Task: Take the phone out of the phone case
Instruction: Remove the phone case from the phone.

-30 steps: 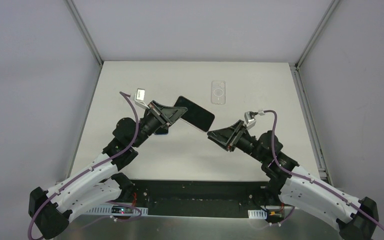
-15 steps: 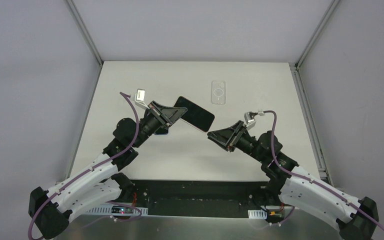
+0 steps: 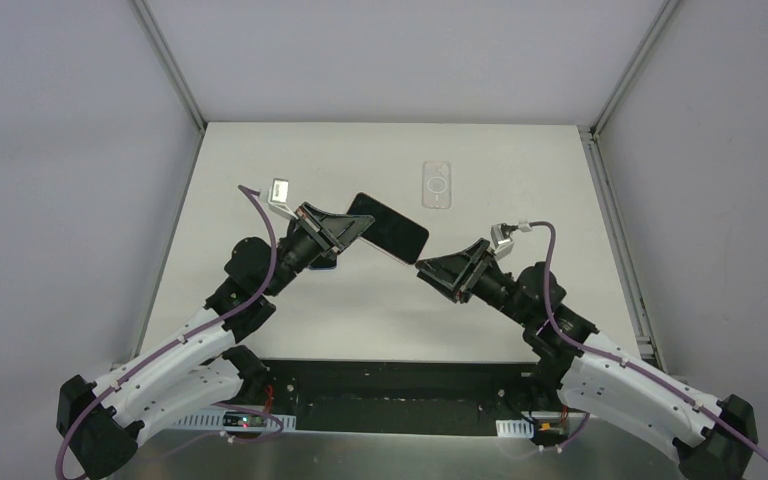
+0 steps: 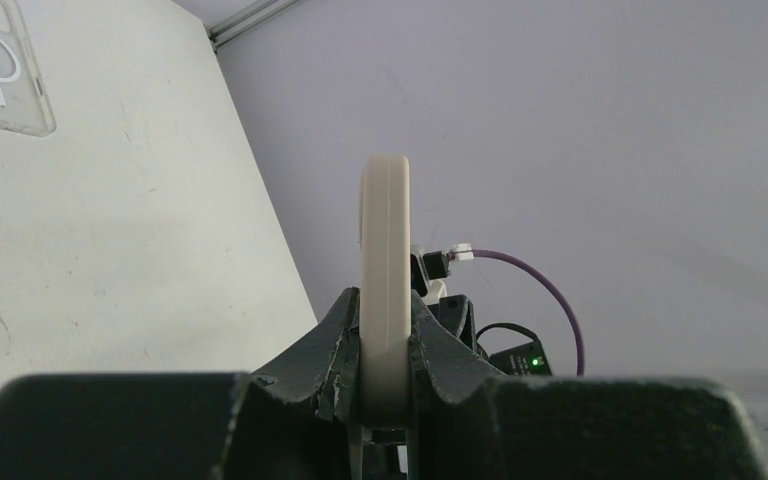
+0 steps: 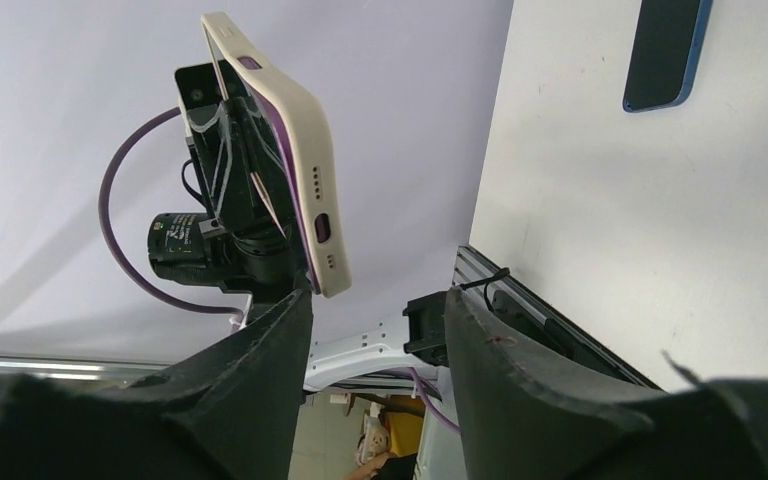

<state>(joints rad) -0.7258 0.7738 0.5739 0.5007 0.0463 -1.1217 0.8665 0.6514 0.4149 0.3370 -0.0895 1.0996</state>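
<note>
The cased phone (image 3: pixel 392 229) is held clear of the table (image 3: pixel 500 160), clamped edge-on in the left gripper (image 3: pixel 348 228). The right gripper (image 3: pixel 426 268) is spread open just beside its free end. Only the lip of the cream case (image 5: pixel 295 130) should be pinched and peeled.

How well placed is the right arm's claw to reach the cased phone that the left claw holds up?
Probably yes: the right claw is open, tips just short of the cased phone, nothing between. The left claw grips its other end.

White table (image 3: pixel 380 290): clear case (image 3: pixel 437 184), blue phone (image 5: pixel 665 50).
</note>
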